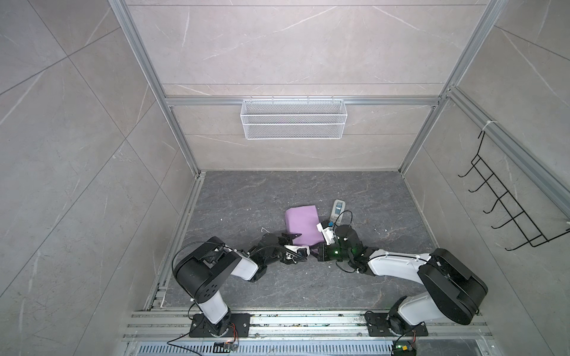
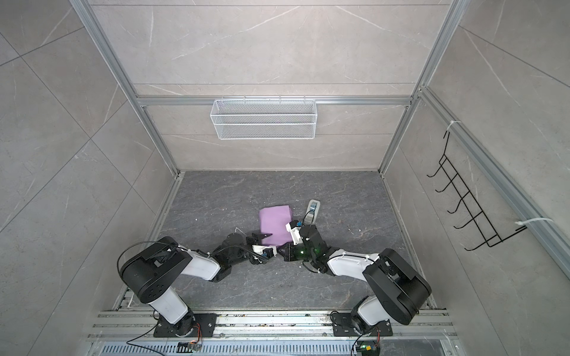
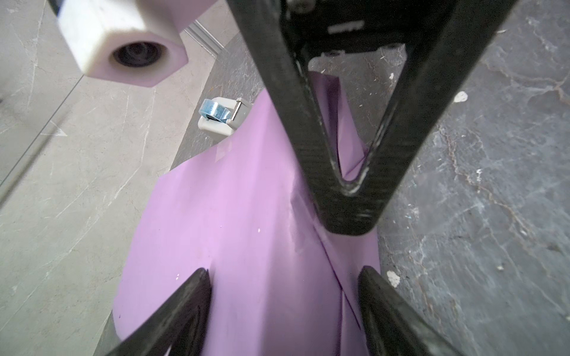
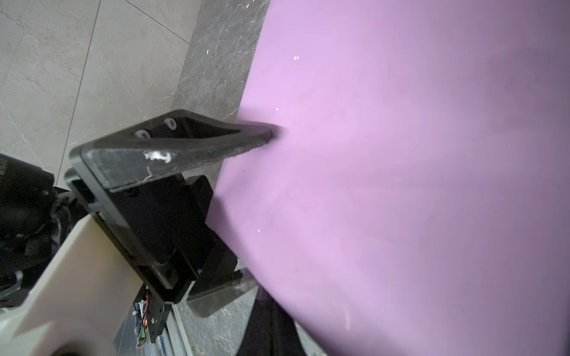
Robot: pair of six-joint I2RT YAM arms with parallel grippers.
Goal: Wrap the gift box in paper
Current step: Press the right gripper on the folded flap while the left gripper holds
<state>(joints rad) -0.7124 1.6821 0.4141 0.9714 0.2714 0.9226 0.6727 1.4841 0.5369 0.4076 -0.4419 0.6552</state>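
The lilac paper [image 1: 301,225] [image 2: 275,224] lies folded over a squarish package in the middle of the dark floor. The gift box itself is hidden under it. My left gripper [image 1: 303,242] [image 3: 285,277] is open at the package's near left corner, its two fingers spread wide over the paper's face. In the right wrist view one left finger [image 4: 191,148] touches the paper [image 4: 401,185]. My right gripper [image 1: 314,251] [image 4: 271,329] is shut, and in the left wrist view its closed tip [image 3: 351,222] presses on a folded flap near the paper's [image 3: 231,231] edge.
A grey-white tape dispenser [image 1: 337,209] [image 3: 222,115] with a blue roll lies just right of the package's far corner. A white wire basket [image 1: 293,118] hangs on the back wall and a black hook rack [image 1: 509,209] on the right wall. Both arms meet at the package's near edge.
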